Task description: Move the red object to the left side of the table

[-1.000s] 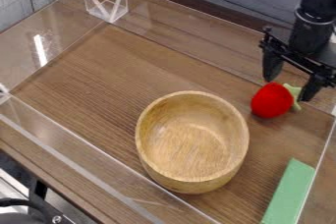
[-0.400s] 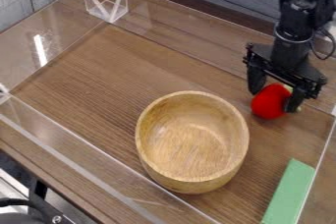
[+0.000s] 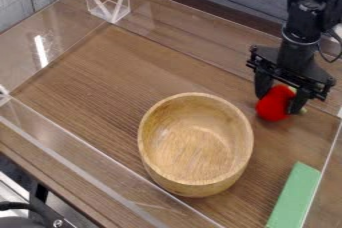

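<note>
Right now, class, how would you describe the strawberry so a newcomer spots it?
On the wood-grain tabletop, look past the round wooden bowl toward the right edge. The toy strawberry sits under the gripper, the only bright red thing.

the brown wood-grain counter (image 3: 120,82) is bordered by low clear walls. directly on it, the round light wooden bowl (image 3: 195,155) sits near the lower middle of the view, and the flat green block (image 3: 293,198) lies at the lower right, just beside the bowl. the red strawberry toy (image 3: 275,103) rests above and to the right of the bowl, apart from it.
</note>
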`<state>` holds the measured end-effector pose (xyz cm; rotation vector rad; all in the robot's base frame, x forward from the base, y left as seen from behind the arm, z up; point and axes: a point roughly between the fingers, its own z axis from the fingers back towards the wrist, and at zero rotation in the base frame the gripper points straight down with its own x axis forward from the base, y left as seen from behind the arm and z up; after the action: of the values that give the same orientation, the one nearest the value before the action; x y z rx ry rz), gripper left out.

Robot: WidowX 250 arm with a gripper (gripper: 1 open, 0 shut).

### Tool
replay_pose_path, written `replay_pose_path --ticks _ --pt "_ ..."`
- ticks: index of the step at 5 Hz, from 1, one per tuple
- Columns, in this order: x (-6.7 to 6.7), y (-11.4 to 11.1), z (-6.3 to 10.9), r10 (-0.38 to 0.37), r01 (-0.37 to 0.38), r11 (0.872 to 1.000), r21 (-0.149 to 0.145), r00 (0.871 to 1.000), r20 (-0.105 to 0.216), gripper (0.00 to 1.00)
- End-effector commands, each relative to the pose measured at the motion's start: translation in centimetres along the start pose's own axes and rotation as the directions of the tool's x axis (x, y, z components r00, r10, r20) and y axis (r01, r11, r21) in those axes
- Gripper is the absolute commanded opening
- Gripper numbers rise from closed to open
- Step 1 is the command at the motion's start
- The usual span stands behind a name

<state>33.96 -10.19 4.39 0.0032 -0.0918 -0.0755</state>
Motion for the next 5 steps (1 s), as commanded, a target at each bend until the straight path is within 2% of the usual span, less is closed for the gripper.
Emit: replay_pose_path --ticks 1,2,3,5 --pt "0.6 0.5 5.0 0.035 -0.034 0.999 -0.009 0.992 0.119 0.00" --pt "-0.6 2.2 8.0 0.077 -0.078 0.997 0.001 0.985 0.155 0.00" --pt "-2.0 4.7 10.1 0.125 -0.129 0.991 0.017 0.978 0.165 0.00" --pt "-5.3 11.7 10.8 0.212 -0.222 0.973 0.063 0.967 0.137 0.00"
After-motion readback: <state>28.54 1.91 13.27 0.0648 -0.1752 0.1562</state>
